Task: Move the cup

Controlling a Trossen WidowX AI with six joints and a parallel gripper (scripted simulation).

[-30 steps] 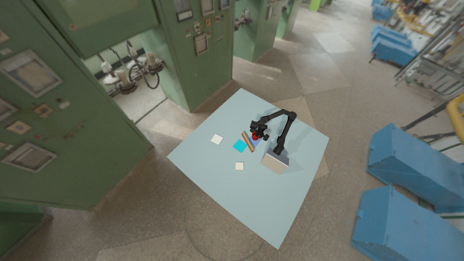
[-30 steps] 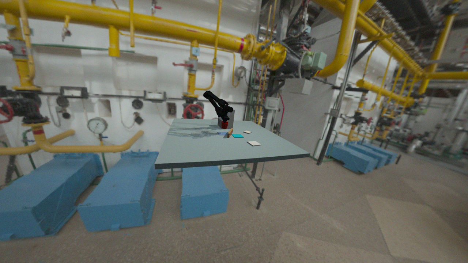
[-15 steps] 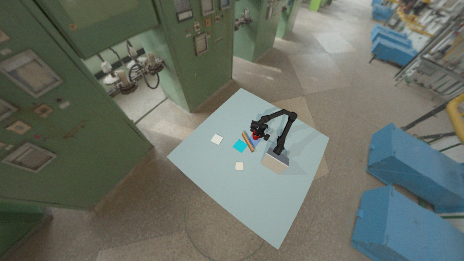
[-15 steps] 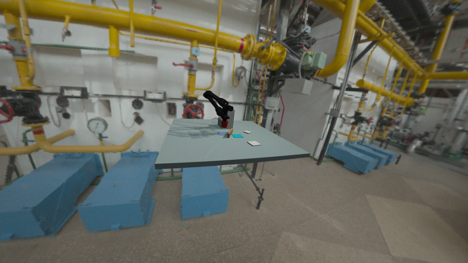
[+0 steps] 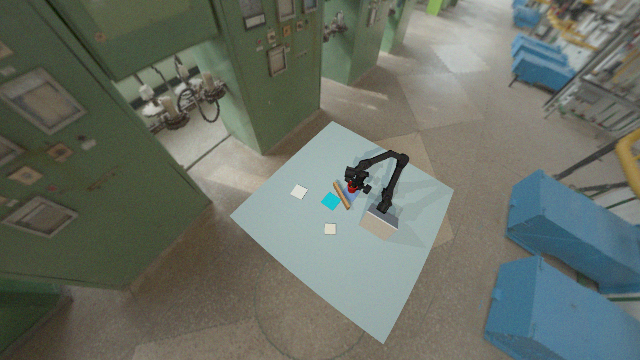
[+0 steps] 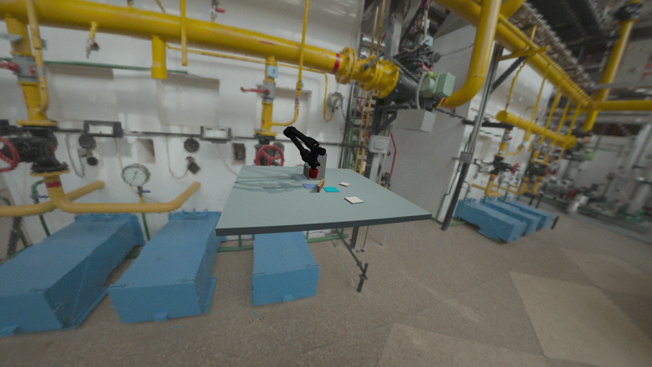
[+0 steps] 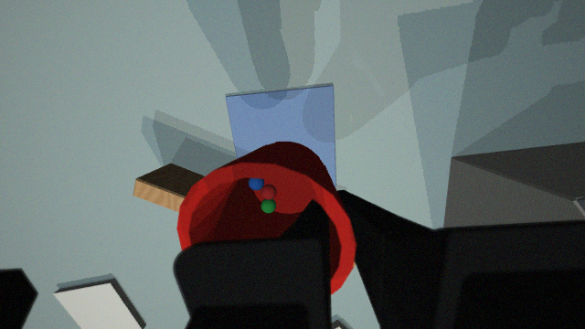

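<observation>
Pincer (image 7: 320, 219) clamped on red cup (image 7: 256, 215) wall, one finger inside rim, one outside. Cup raised above pale blue pad (image 7: 283, 121), beside wooden bar (image 7: 160, 187). Three marbles (image 7: 267, 194) at cup bottom. Cyan pad (image 5: 331, 201) across bar on desk (image 5: 322, 268).
</observation>
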